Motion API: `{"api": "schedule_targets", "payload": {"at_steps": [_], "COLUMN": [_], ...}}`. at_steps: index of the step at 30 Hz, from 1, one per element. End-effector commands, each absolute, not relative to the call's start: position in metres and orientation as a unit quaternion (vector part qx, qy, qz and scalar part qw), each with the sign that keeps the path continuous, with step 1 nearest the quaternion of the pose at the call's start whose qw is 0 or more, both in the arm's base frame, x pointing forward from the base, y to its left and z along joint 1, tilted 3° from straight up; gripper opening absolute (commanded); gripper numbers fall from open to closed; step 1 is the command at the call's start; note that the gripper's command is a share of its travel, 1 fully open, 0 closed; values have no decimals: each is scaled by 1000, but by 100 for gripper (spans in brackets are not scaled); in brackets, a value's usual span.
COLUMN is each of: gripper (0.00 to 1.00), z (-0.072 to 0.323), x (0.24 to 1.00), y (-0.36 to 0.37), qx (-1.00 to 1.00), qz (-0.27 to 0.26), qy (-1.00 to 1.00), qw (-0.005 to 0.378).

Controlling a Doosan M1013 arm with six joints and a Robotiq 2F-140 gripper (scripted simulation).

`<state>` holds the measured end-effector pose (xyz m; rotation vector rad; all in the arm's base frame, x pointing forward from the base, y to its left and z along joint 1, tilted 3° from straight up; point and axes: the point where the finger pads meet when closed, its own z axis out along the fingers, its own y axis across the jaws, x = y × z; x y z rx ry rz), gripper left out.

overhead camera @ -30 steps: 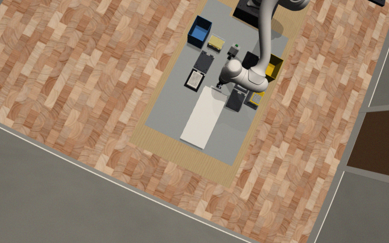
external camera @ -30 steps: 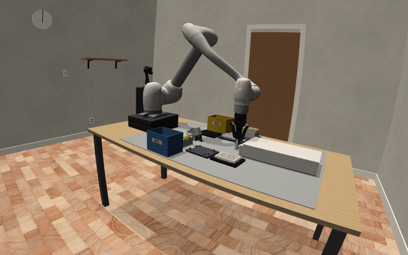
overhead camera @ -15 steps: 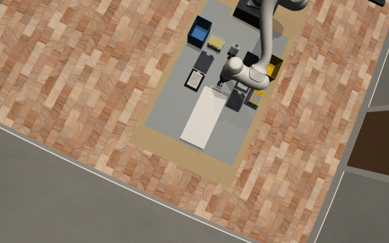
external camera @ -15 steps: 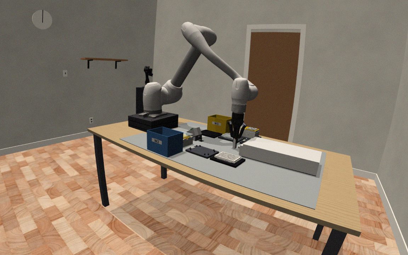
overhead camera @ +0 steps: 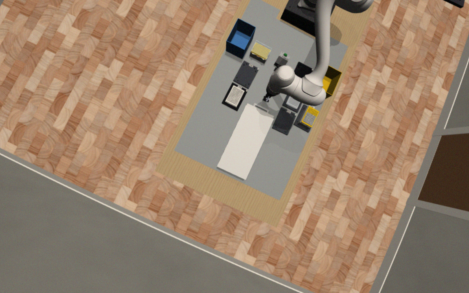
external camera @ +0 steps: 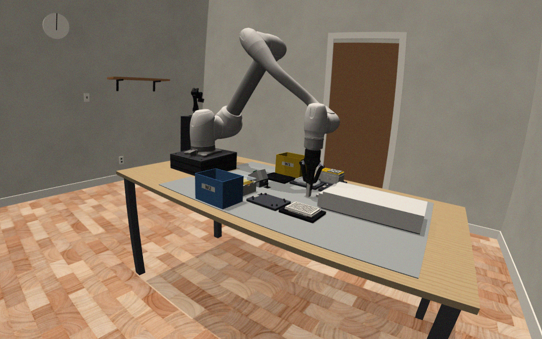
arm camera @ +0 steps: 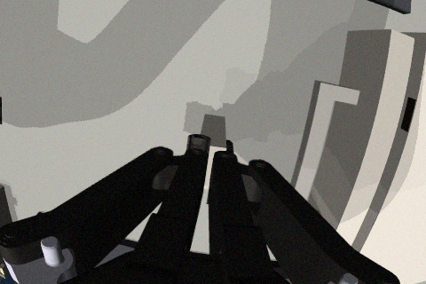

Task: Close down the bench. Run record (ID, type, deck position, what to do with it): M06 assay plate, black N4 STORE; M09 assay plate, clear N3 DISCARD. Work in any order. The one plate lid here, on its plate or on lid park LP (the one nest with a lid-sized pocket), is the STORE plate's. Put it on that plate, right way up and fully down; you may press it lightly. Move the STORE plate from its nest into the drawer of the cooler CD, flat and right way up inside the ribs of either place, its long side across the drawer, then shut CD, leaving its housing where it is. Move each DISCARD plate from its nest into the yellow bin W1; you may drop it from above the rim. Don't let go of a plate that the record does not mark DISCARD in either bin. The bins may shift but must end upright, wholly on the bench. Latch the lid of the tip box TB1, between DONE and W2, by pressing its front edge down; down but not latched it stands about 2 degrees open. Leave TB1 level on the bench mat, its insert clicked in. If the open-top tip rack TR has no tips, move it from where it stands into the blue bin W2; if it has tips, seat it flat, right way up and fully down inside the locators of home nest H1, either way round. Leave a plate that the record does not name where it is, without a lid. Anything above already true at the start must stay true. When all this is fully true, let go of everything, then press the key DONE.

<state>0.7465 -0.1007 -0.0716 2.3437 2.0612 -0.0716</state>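
Exterior view, operator: starting at your left, the blue bin W2 (external camera: 218, 187) stands near the bench's left front corner, with the arm's black pedestal (external camera: 227, 157) behind it at the back-left corner. Next you meet an empty black nest (external camera: 267, 201), then the clear assay plate (external camera: 303, 208) lying flat in its own nest, just beside the first. Behind those sits the yellow bin W1 (external camera: 289, 164) toward the back edge. Further right, the gripper (external camera: 308, 194) points straight down, its fingers pressed together with nothing between them, tips low over the grey bench mat (external camera: 348, 242) right at the near end of the white cooler CD (external camera: 374, 206). Whether the tips touch the cooler you cannot tell. That long housing runs on toward the bench's right edge. In the wrist view you see the fingertips meeting beside the cooler's pale front (arm camera: 332, 119).
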Motion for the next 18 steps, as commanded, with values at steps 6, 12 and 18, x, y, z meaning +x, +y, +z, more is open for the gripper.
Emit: {"api": "schedule_targets", "payload": {"at_steps": [6,12,18], "gripper": [0,0,0], "z": [-71,-71,-67], "x": [741,741,741], "y": [-100,-100,-100], "qx": [751,751,751], "qz": [-23,-23,-23], "qy": [660,660,660], "qw": [10,10,10]}}
